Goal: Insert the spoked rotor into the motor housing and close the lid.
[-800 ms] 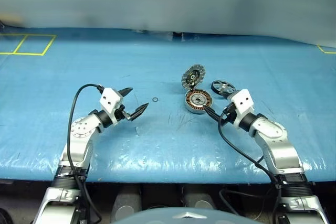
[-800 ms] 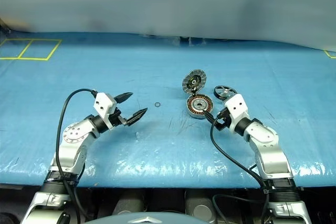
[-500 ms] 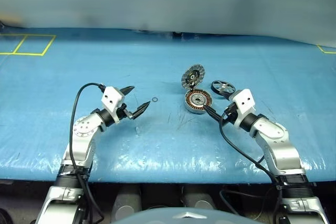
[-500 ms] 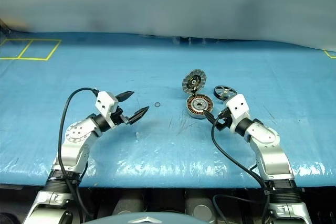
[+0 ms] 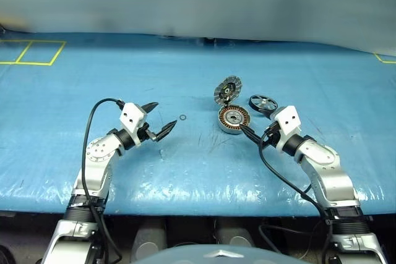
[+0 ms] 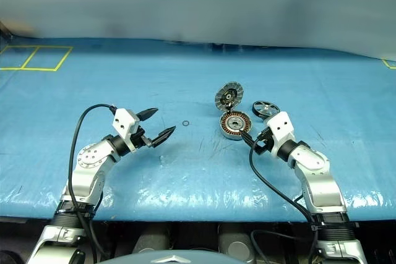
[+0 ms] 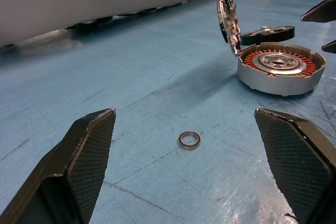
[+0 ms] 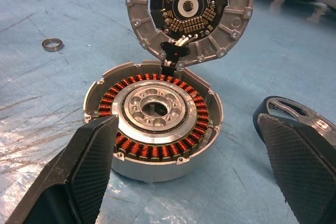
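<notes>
You see one motor housing (image 8: 152, 124), a squat grey metal puck ringed with copper windings, on the scratched blue desk (image 5: 198, 171). Its one lid (image 8: 188, 14) stands hinged upright at the housing's far edge. One dark-rimmed spoked rotor (image 5: 263, 102) lies just right of the housing, cut off in the right wrist view. One thin ring (image 7: 189, 140) lies left of the housing. Left end effector (image 5: 158, 119) and right end effector (image 6: 258, 138) are both spread apart, empty.

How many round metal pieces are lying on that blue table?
3: the motor housing with its lid hinged open, the spoked rotor right of it, and a tiny ring left of it.
</notes>
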Motion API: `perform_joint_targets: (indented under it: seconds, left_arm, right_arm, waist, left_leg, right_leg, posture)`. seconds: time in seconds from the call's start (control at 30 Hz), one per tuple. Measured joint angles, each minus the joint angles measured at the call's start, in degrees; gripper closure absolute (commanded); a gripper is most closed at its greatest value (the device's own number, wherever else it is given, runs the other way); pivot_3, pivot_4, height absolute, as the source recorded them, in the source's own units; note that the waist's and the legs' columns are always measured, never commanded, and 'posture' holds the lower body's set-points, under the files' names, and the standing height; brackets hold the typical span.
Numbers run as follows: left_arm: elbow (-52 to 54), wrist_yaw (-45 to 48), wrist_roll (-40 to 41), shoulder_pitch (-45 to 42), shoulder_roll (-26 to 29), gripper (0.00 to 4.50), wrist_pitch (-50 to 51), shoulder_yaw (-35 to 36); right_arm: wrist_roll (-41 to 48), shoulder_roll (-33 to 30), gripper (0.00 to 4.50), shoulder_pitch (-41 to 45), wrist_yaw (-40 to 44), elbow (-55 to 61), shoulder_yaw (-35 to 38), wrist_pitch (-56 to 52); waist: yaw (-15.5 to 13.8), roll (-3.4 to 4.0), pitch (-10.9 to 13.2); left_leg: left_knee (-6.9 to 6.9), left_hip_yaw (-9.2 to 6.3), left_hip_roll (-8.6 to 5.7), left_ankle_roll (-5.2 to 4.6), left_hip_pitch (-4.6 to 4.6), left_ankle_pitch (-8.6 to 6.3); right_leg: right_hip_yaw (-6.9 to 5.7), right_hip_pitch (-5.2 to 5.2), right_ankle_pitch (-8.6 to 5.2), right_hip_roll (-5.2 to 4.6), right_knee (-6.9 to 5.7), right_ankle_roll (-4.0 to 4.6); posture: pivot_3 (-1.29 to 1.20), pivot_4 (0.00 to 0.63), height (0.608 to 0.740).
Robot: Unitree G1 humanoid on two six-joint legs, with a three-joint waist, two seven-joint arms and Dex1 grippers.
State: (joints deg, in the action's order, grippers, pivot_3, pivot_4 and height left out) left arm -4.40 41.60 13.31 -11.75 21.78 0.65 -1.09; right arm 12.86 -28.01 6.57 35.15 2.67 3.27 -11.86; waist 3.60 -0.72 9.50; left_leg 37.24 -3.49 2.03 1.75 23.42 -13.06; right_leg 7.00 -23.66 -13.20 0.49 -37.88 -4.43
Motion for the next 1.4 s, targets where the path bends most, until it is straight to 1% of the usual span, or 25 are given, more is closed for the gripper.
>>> perform_joint_targets:
  seconds: [0.17,0.37,0.47,0.57,0.63,0.77,0.83,0.97,1.07,1.13,1.23,1.4]
  left_arm:
    - [0.0,0.0,0.0,0.0,-0.2,0.0,0.0,-0.1]
    - [0.0,0.0,-0.9,0.0,-1.1,0.0,-0.2,-1.3]
    - [0.0,0.0,-1.0,0.0,-1.5,0.0,-0.4,-1.5]
    - [0.0,-0.2,-1.0,0.0,-2.1,0.0,-0.9,-1.7]
    - [-0.1,-0.2,-1.0,0.1,-2.5,0.0,-1.1,-1.9]
    - [-0.4,-0.3,-1.2,0.2,-2.7,0.0,-1.4,-2.1]
    - [-0.6,-0.3,-1.4,0.5,-3.0,0.0,-1.8,-2.2]
    - [-1.9,-0.4,-1.6,1.4,-4.5,0.0,-2.6,-2.8]
    - [-2.2,-0.9,-1.9,1.6,-5.0,0.0,-3.1,-2.9]
    - [-2.3,-1.6,-2.0,1.8,-5.4,0.0,-3.9,-2.8]
    - [-2.3,-2.4,-2.0,2.6,-5.9,0.0,-4.5,-2.7]
    - [-2.3,-3.5,-2.0,5.3,-6.0,0.0,-5.1,-2.7]
  right_arm:
    - [0.5,-0.3,0.04,-0.2,0.8,0.0,0.0,-0.1]
    - [0.6,-2.1,0.04,-0.5,1.2,0.0,0.3,-1.2]
    - [-0.2,-4.0,0.04,-0.5,2.0,0.0,0.3,-1.3]
    - [-2.4,-7.6,0.04,0.3,3.4,0.0,-0.7,-1.3]
    - [-4.8,-11.6,0.04,1.9,5.9,0.0,-2.4,-1.3]
    - [-11.5,-19.9,0.04,10.1,13.6,-0.5,-9.8,-1.2]
    - [-15.2,-22.1,0.04,15.7,17.7,-2.5,-14.1,-0.5]
    - [-19.1,-21.4,0.04,27.1,27.7,-6.7,-22.1,2.7]
    - [-20.6,-19.7,0.04,33.0,33.9,-9.6,-26.2,4.6]
    - [-21.7,-18.2,0.04,35.6,37.2,-12.3,-28.9,6.0]
    - [-23.5,-16.3,0.04,38.1,40.1,-16.2,-31.7,8.1]
    - [-26.1,-15.2,0.04,40.3,43.3,-22.0,-33.4,11.3]
  waist:
    - [0.0,0.0,0.0]
    - [0.0,0.0,0.0]
    - [0.0,0.0,0.0]
    - [0.0,0.0,0.0]
    - [0.0,0.01,0.0]
    - [0.4,0.03,0.0]
    - [0.4,0.02,0.0]
    - [0.3,0.02,0.0]
    - [0.1,0.01,0.0]
    - [-0.1,0.01,0.0]
    - [-0.2,0.01,0.0]
    - [-0.2,0.02,0.0]
  left_leg:
    - [0.0,0.0,0.0,0.0,0.0,0.0]
    - [0.0,0.0,0.0,0.0,0.0,0.0]
    - [0.0,0.01,0.0,0.0,0.0,0.0]
    - [0.02,0.02,-0.02,0.0,0.0,0.0]
    - [0.04,0.04,-0.01,0.0,-0.01,0.0]
    - [0.05,0.08,0.01,0.0,-0.1,0.0]
    - [0.04,0.09,0.01,0.0,-0.14,0.0]
    - [-0.02,0.07,0.01,0.0,-0.11,0.0]
    - [-0.05,0.02,0.0,-0.01,-0.06,0.0]
    - [-0.05,0.02,-0.02,-0.01,-0.03,-0.01]
    - [-0.04,0.02,-0.05,-0.02,0.0,-0.01]
    - [-0.05,0.02,-0.02,-0.02,-0.01,-0.02]
  right_leg:
    - [0.0,0.0,0.0,0.0,0.0,0.0]
    - [0.0,0.0,0.0,0.0,0.0,0.0]
    - [0.0,0.0,0.0,0.0,0.0,0.0]
    - [0.01,0.01,0.0,-0.02,0.01,-0.01]
    - [0.02,0.01,0.01,-0.01,0.01,-0.02]
    - [0.04,0.04,0.02,0.0,-0.02,-0.01]
    - [0.03,0.08,0.01,0.0,-0.02,0.0]
    - [0.02,0.05,0.01,-0.01,0.02,0.0]
    - [-0.01,0.02,0.01,-0.01,0.05,0.02]
    - [-0.02,0.01,0.02,-0.06,0.07,0.03]
    - [-0.02,-0.01,0.18,-0.09,0.08,0.3]
    - [-0.03,-0.04,0.18,-0.06,0.07,0.32]
  posture:
    - [0.0,0.15,0.74]
    - [0.0,0.15,0.74]
    - [0.0,0.15,0.74]
    - [0.0,0.15,0.74]
    - [0.0,0.15,0.74]
    - [0.0,0.15,0.74]
    - [0.0,0.15,0.74]
    - [0.0,0.15,0.74]
    - [0.0,0.15,0.74]
    - [0.0,0.15,0.74]
    - [0.0,0.15,0.74]
    - [0.0,0.15,0.74]
